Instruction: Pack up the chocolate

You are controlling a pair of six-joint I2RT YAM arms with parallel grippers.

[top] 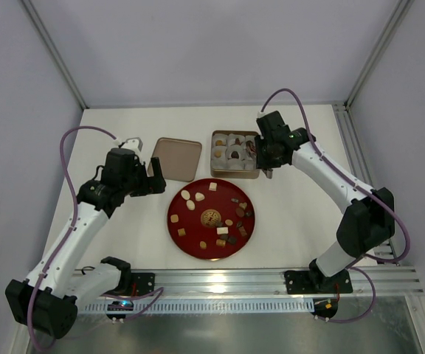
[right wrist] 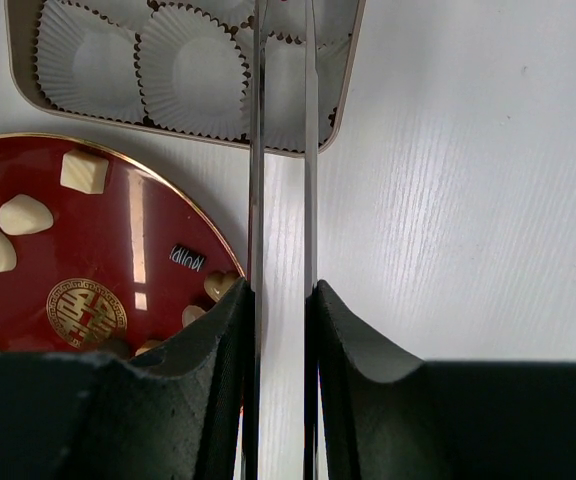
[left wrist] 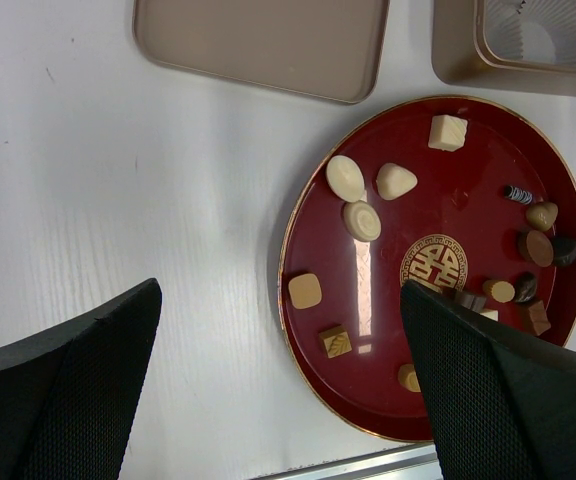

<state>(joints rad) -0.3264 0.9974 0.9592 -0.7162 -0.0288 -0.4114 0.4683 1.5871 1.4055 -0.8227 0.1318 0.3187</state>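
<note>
**Q:** Which way does the chocolate lie from the working tool?

**A:** I read the right gripper [right wrist: 280, 290] as clamped on a pair of tweezers [right wrist: 259, 150], whose two thin blades run straight ahead from the wrist. In the right wrist view the chocolate [right wrist: 24, 213] sits on the red plate [top: 187, 219], left of the blades and back toward the wrist. The blades themselves pass over bare table and one corner of the tin [top: 212, 155].

**Q:** And the other arm?

**A:** The left gripper [top: 156, 175] hangs with its jaws wide apart and nothing between them. It is just beside the plate's far-left rim, near the lid [top: 177, 158]. Both arms are near the plate. Since the right one has the tool, I judge that it should open a little, to let any piece at the tips go into the tin.

**Q:** What cannot be read?

**A:** The blade tips are cut off at the top of the wrist view and hidden under the gripper from above, so I cannot tell whether they carry a piece. The right gripper's own fingers hide part of the plate. The paper cups [right wrist: 193, 75] seen from the wrist are empty. From above some cups seem filled, but they are too small to count.
</note>
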